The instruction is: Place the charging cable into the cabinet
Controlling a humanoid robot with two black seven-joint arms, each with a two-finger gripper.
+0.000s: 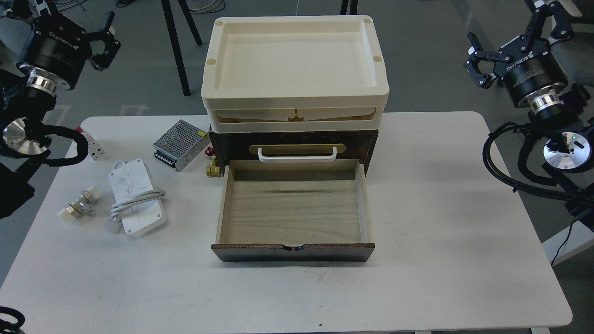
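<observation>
Cable: adapter (137,197) lies flat on the table (417,208), left of the cabinet, its white cord looped across the middle and the plug end just off its lower left corner. Nothing touches it.
Cabinet: dark chest (292,144) at mid-table, cream tray (294,60) on top, upper drawer closed behind its white handle (297,157).
Drawer: lower drawer (293,208) is pulled fully out toward the robot, pale wood floor bare.
Left gripper: (106,44) raised above the far left corner, well apart from the cable, fingers spread, holding nothing.
Right gripper: (478,65) raised off the far right edge, fingers likewise spread and empty.
Clutter: perforated metal box (180,144), small white block (95,149), metal fitting (80,206) and brass valve (213,167) sit near the cable.
Done: drawer stands open, so the way in looks ready.
Left: everything else, by my reckoning: reach, grasp, carry over the drawer's left wall, release, perhaps push it shut.
Likely arm: left, being nearer.
</observation>
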